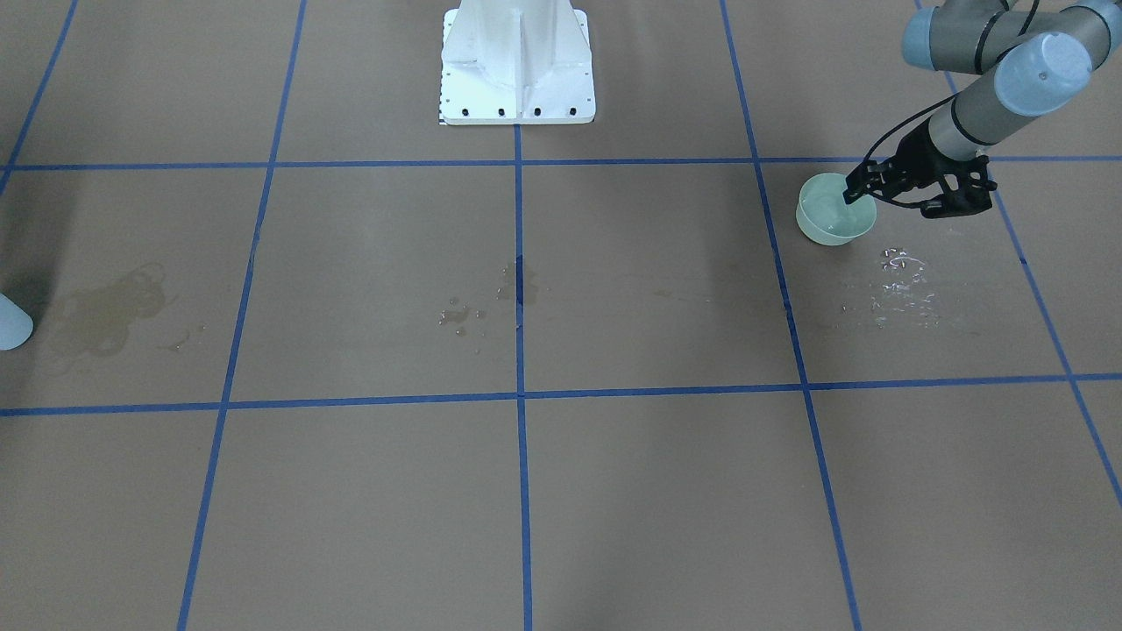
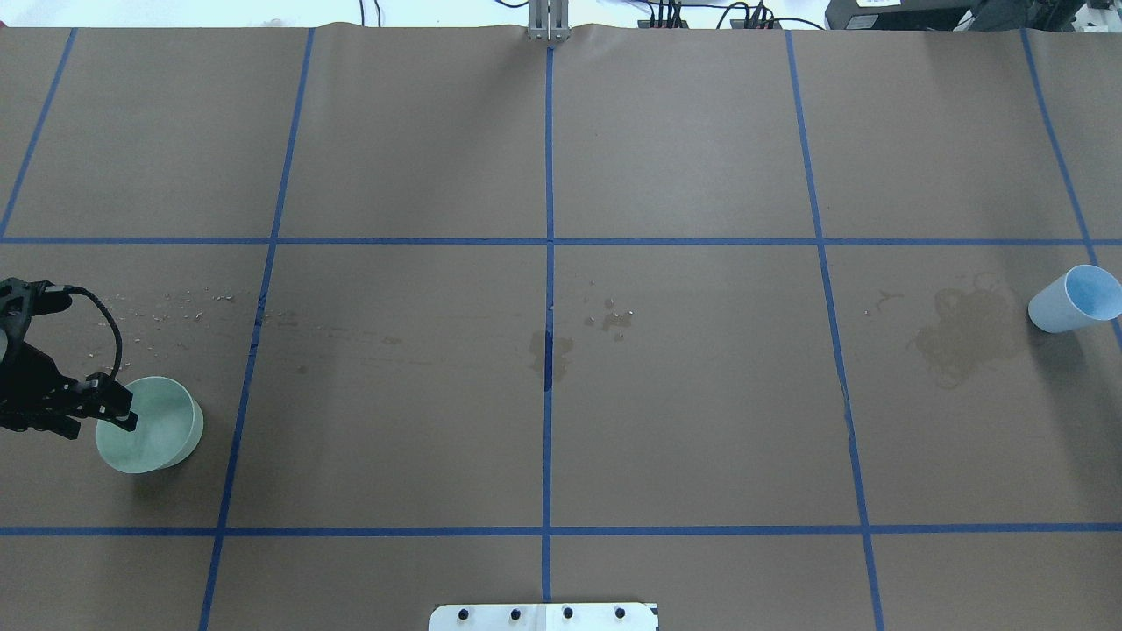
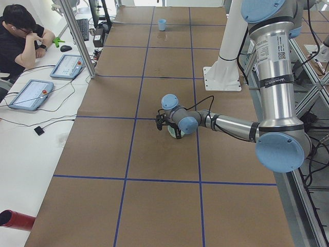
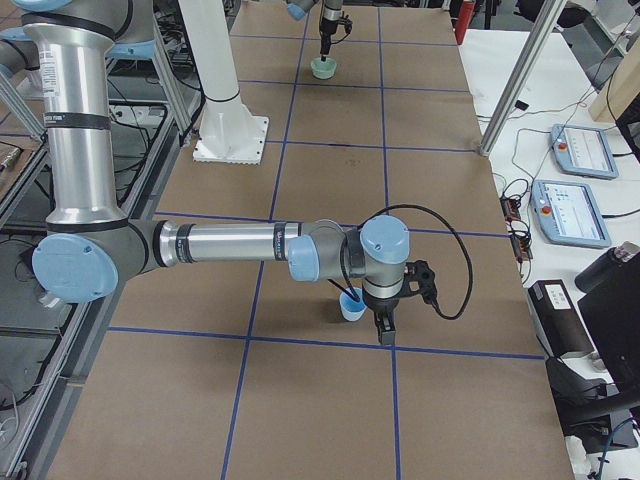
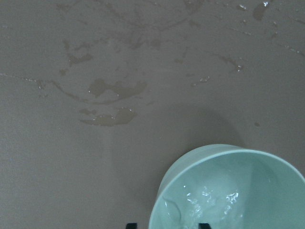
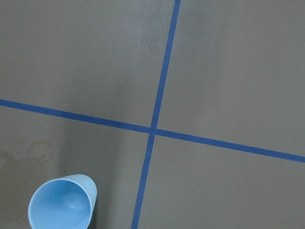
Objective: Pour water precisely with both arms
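Observation:
A pale green bowl (image 1: pixel 828 223) stands at the table's left end, also in the overhead view (image 2: pixel 158 429). Water (image 5: pixel 209 198) glints inside it. My left gripper (image 1: pixel 885 200) hangs at the bowl's outer rim (image 2: pixel 103 412). It is open, with one fingertip (image 5: pixel 131 225) outside the wall and the other inside. A light-blue cup (image 2: pixel 1074 300) stands at the right end and looks empty in the right wrist view (image 6: pixel 59 205). My right gripper (image 4: pixel 384 335) points down just beside the cup (image 4: pixel 349 305); I cannot tell whether it is open or shut.
Spilt droplets (image 1: pixel 903 280) lie on the brown paper beside the bowl. There are wet stains at the table's middle (image 2: pixel 550 350) and near the cup (image 2: pixel 964 337). The white pedestal (image 1: pixel 517 61) stands at the robot's edge. An operator (image 3: pixel 20 36) sits at a side desk.

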